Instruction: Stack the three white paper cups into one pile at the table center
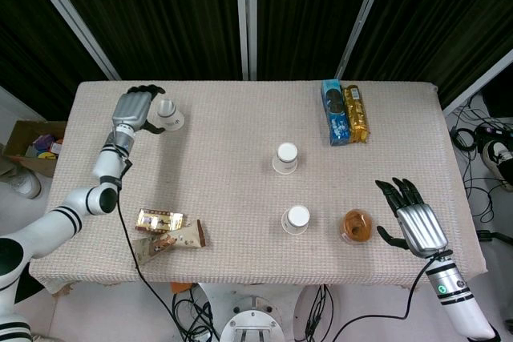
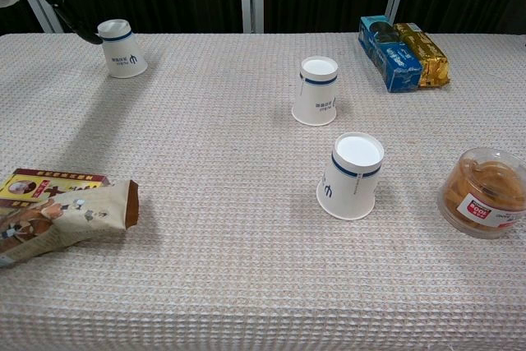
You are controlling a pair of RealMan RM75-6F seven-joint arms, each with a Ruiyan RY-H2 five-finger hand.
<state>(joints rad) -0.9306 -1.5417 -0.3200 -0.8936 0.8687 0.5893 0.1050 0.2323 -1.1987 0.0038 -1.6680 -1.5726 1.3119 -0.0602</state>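
Your left hand (image 1: 135, 110) open beside far-left cup (image 2: 122, 48), your right hand (image 1: 415, 218) spread wide, empty, two cups (image 1: 286, 158) (image 1: 296, 219) upside down mid-table

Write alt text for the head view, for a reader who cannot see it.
Three upside-down white paper cups stand apart on a cloth-covered table: the left hand reaches the far-left cup, two more sit mid-table. The right hand hovers open near a round snack tub; biscuit boxes and snack packets lie elsewhere.
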